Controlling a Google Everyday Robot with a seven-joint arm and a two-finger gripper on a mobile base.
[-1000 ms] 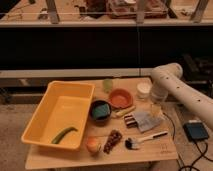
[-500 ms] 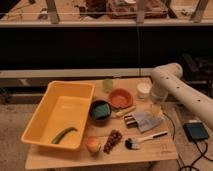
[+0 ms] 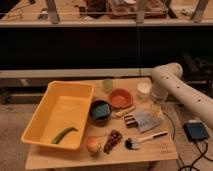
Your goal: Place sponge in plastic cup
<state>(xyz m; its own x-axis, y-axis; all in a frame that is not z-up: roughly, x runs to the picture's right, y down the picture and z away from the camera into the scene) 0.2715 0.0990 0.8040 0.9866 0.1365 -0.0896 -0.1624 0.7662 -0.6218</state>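
Note:
The teal-green sponge [image 3: 101,111] lies inside a dark bowl [image 3: 93,106] at the middle of the wooden table. The pale yellow-green plastic cup [image 3: 108,85] stands upright at the table's back edge, just behind and slightly right of that bowl. My white arm [image 3: 176,86] reaches in from the right. Its gripper [image 3: 157,103] hangs low over the table's right side beside a white round container [image 3: 144,90]. It is well clear of both sponge and cup and holds nothing that I can see.
A large yellow tub [image 3: 46,116] with a green chili [image 3: 64,135] fills the left side. An orange bowl [image 3: 120,98] sits right of the cup. A grey cloth [image 3: 146,120], a brush [image 3: 146,138], dark grapes [image 3: 113,142] and an orange fruit [image 3: 93,145] lie toward the front.

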